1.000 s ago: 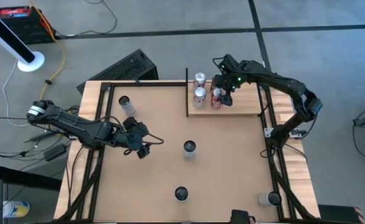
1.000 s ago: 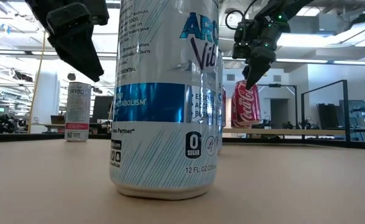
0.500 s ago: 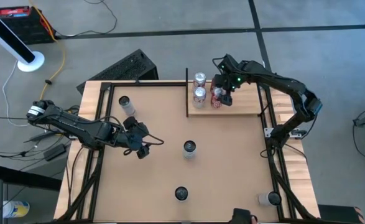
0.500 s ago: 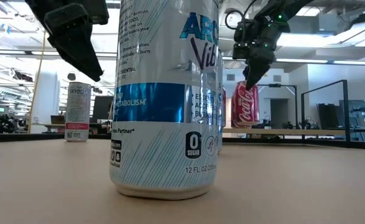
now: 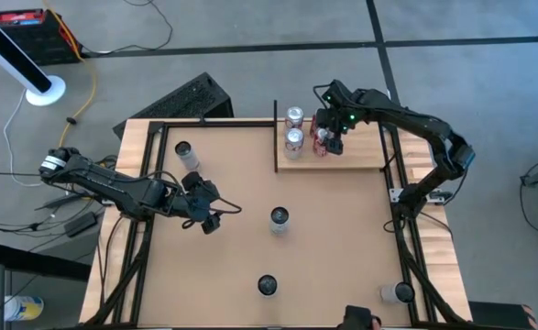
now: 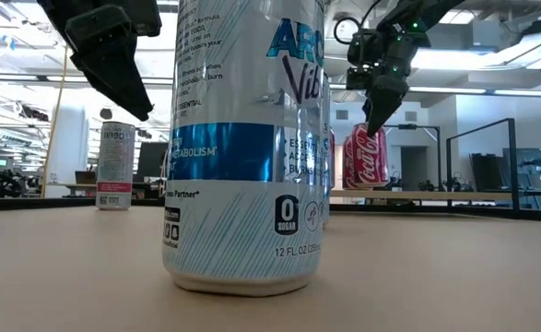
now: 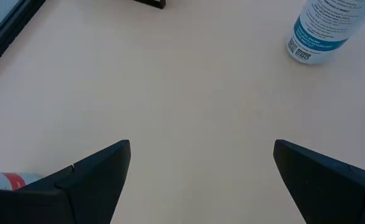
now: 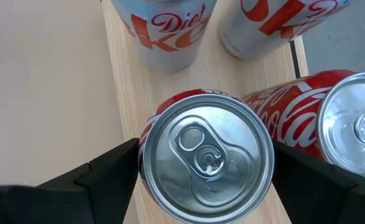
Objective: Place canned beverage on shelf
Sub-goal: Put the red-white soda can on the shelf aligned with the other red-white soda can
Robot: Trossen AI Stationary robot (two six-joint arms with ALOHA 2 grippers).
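Observation:
The shelf (image 5: 351, 156), a light-wood plank with black rods at its ends, lies at the table's far right. On it stand two silver Diet Coke cans (image 5: 293, 127) and two red Coca-Cola cans (image 8: 206, 155) (image 8: 350, 124). My right gripper (image 8: 206, 180) is open and points down. Its fingers stand on either side of the nearer red can's top (image 6: 367, 157); I cannot tell whether they touch it. That can stands upright on the plank. My left gripper (image 5: 215, 217) is open and empty above the table's left middle (image 7: 201, 174).
Loose cans stand on the tabletop: a white-and-blue one at the middle (image 5: 279, 217), one at the far left (image 5: 184, 148), one near the front edge (image 5: 267, 285) and one at the front right (image 5: 397, 292). A black frame rail (image 5: 276, 137) borders the shelf's left end.

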